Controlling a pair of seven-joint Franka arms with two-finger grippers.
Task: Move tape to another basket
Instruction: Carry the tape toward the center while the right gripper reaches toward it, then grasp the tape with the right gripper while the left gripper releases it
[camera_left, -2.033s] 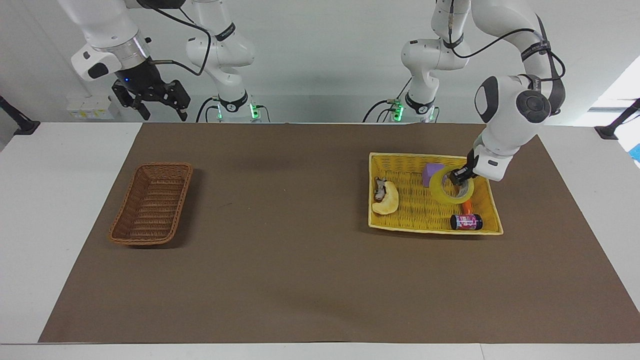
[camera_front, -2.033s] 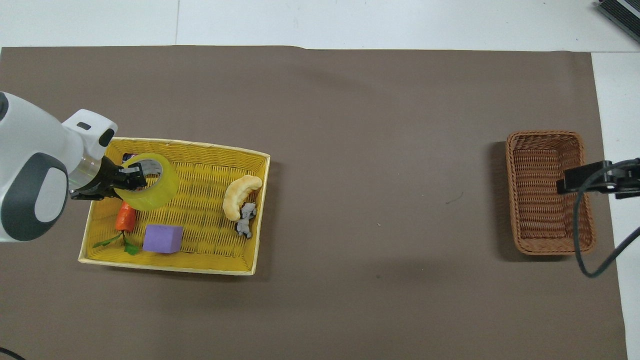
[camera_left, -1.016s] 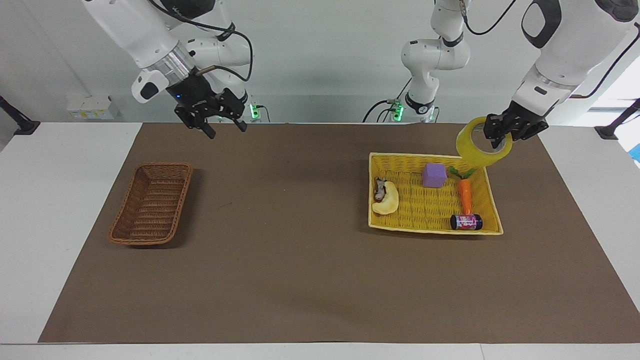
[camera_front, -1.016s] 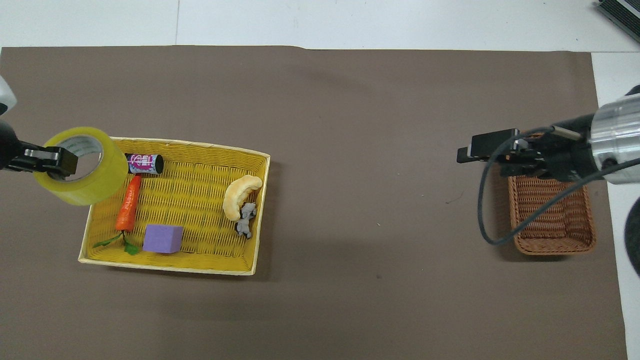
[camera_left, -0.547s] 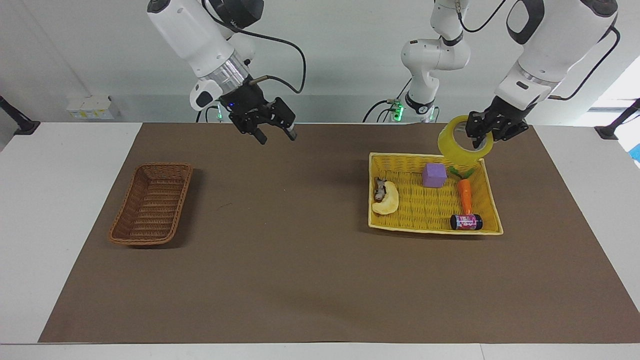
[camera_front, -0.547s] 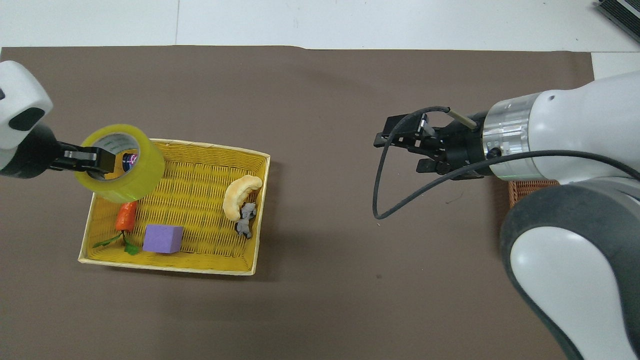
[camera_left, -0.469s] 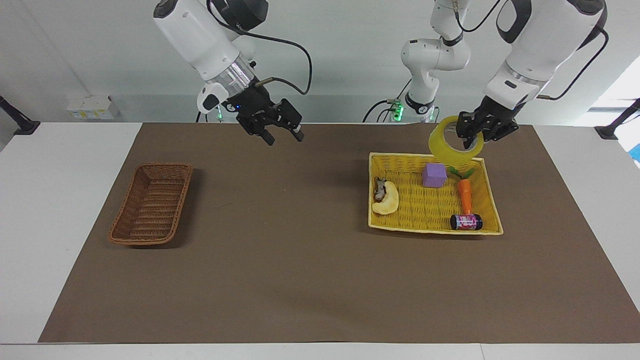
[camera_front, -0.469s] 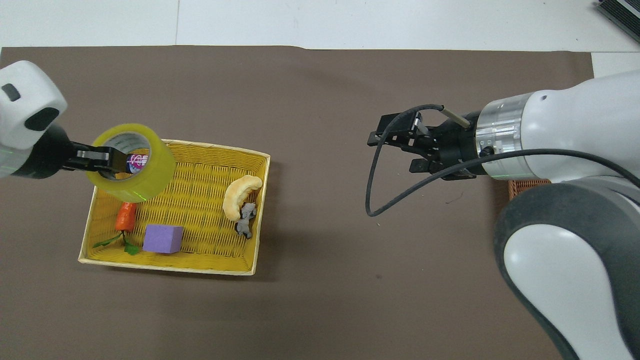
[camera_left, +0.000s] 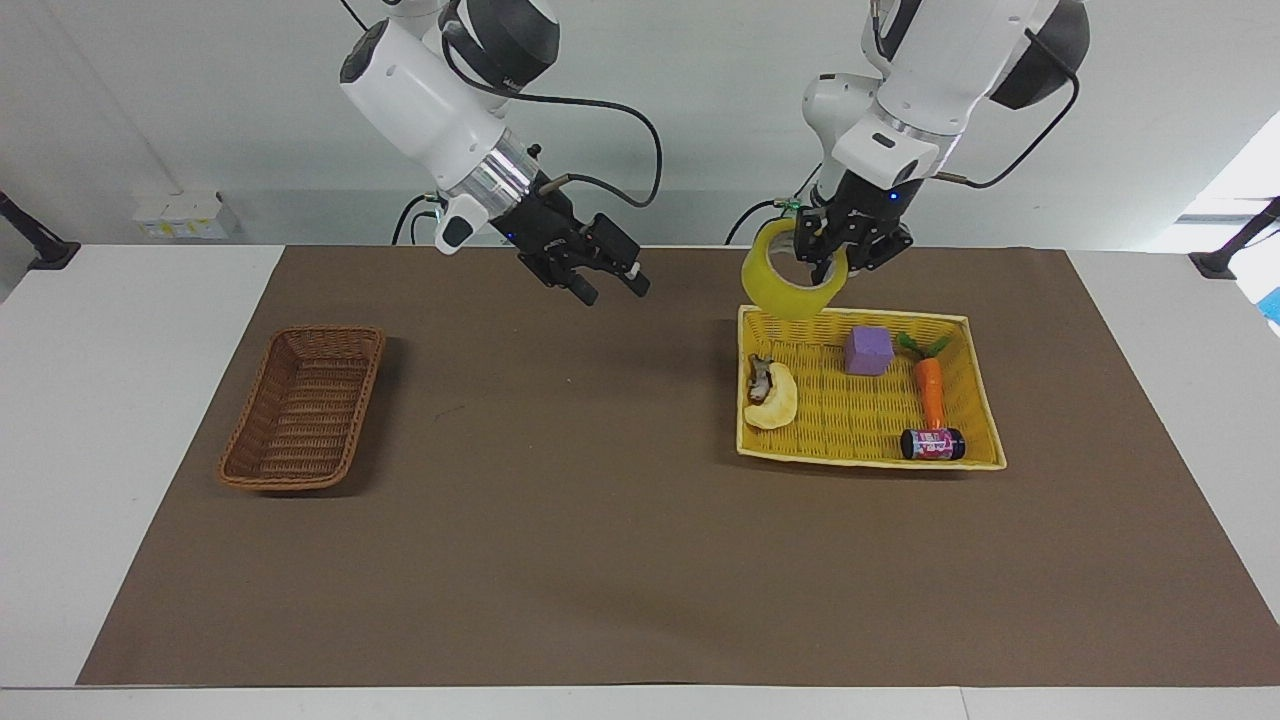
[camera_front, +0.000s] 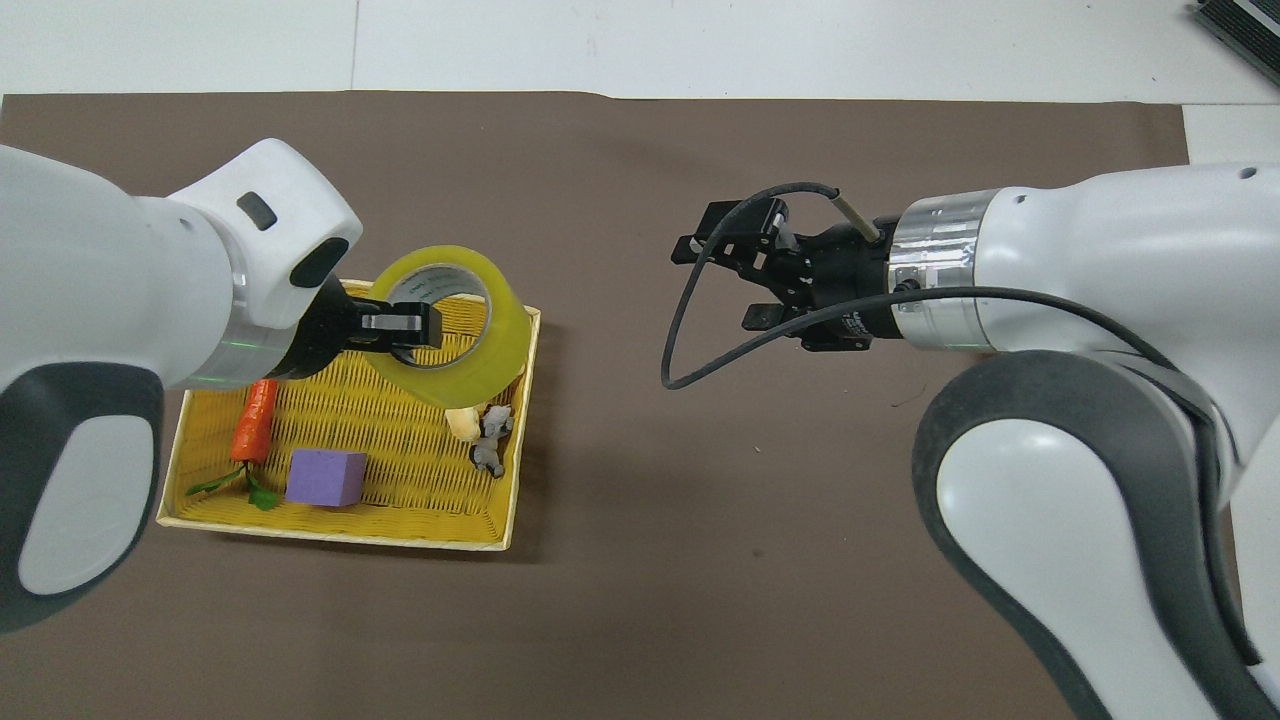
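While the tape (camera_left: 794, 283) hangs in the air over the corner of the yellow basket (camera_left: 985, 415) that is farthest from the robots and nearest the middle of the tabletop (camera_left: 600, 520), the brown basket (camera_left: 303, 408) waits at the right arm's end, well apart from it.

Going across the facing view, the brown basket comes first, and I see nothing in it. Next is the right gripper (camera_left: 598, 282), raised over the brown mat (camera_left: 560, 440) between the two baskets; its jaws stand apart and hold nothing. Then comes the left gripper (camera_left: 838, 257), whose jaws are closed on the wall of the tape, one finger inside the ring and one outside. The ring hangs tilted, with its hole turned up and toward the left arm. Last is the yellow basket, with a croissant (camera_left: 775, 398), a grey figure (camera_left: 760, 374), a purple block (camera_left: 867, 350), a carrot (camera_left: 930, 388) and a small can (camera_left: 932, 443).

The relation that matters, I think, is this: the tape lies from the open right jaws toward the left arm's end, with bare mat between them, and the brown basket is on the right arm's side. So the right arm is much nearer to the goal, and a handover looks likely. For this, the right jaws must take the ring's wall at a free place, away from the left fingers.
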